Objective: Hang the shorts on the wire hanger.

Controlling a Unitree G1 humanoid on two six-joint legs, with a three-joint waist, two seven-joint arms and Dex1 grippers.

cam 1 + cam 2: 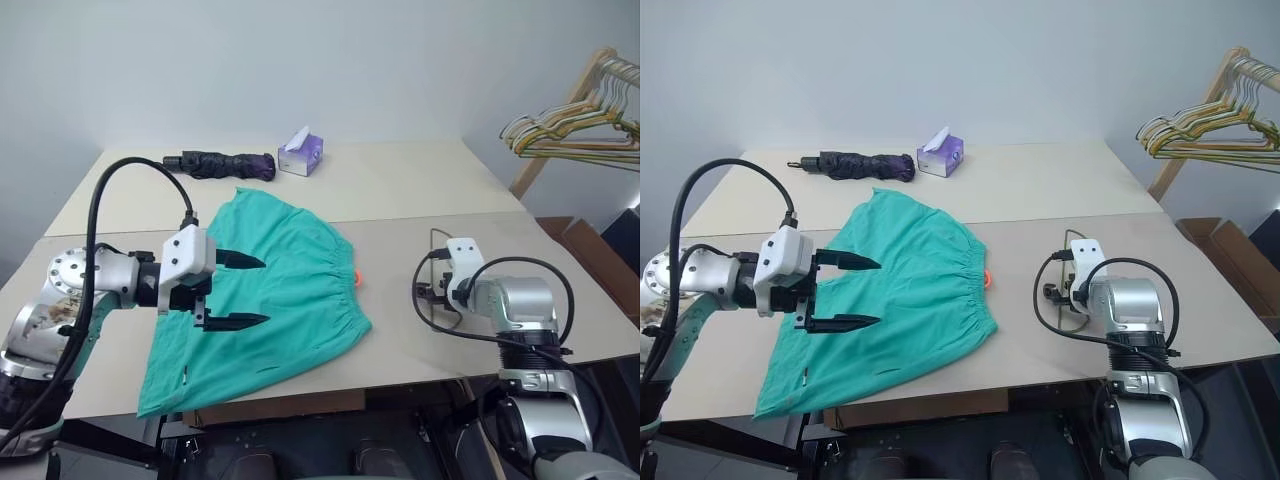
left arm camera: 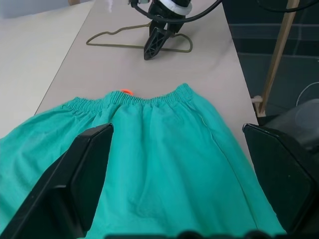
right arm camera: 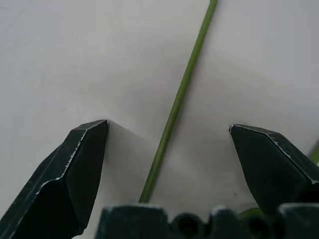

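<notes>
The pale beige bench [image 1: 420, 190], made of two tops pushed together along a seam, carried everything. The largest thing on it was the pair of teal-green soft fabric shorts [image 1: 290, 290], spread flat on the near top towards the robot's left, gathered waistband towards the middle of the bench with a small orange tag [image 1: 356, 276] at its edge. The left tool [image 1: 238, 291] hung over the shorts with its two black fingers wide apart and nothing between them. Off the bench to the far right, a wooden rack [image 1: 560, 120] held a bunch of multicoloured hangers [image 1: 570, 135]. The right tool [image 3: 168, 134] pointed down at the bench on the right side, its fingers spread apart, straddling one thin arm of the olive-gold wire hanger [image 2: 134, 42], which lay flat on the near top, well apart from the shorts. On the far top lay a dark folded umbrella [image 1: 222, 164] and, just beside it, a small purple tissue box [image 1: 301, 154].
</notes>
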